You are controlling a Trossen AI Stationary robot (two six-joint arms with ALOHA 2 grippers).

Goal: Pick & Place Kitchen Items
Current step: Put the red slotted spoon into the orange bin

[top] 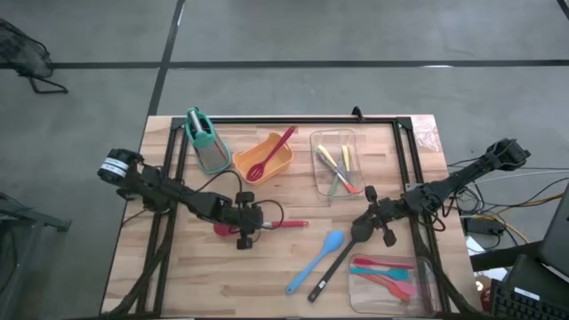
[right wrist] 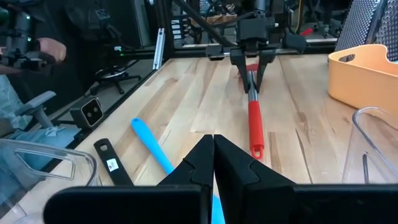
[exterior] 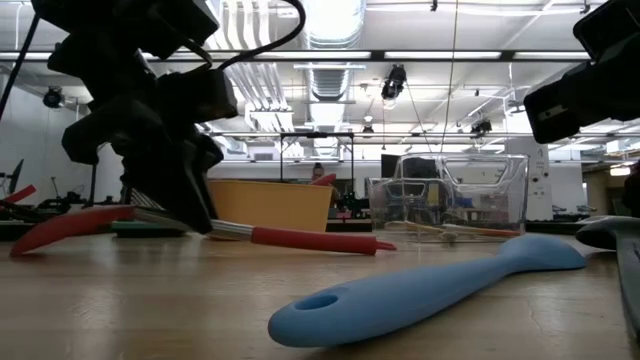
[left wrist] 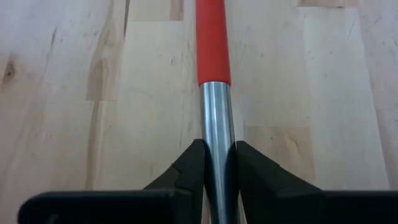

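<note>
Down low at the surface (top: pixel 267 267), left hand (top: pixel 247 224) reaching in from the left, fingers (left wrist: pixel 186 171) clamped on the steel shaft of the red-handled utensil (top: pixel 283 224), which lies flat mid-surface with its handle pointing right. Over to the right, right hand (top: pixel 363 224) poised above the blue spatula (top: pixel 316 260) and black ladle (top: pixel 338 262), fingers pressed together, holding nothing.

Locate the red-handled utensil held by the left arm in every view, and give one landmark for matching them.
High view: red-handled utensil lies left of centre, at the left gripper.
Low view: handle runs rightward from the dark gripper.
Left wrist view: metal shaft between the jaws.
Right wrist view: centre, pointing toward the camera.
Landmark: orange tub.
</note>
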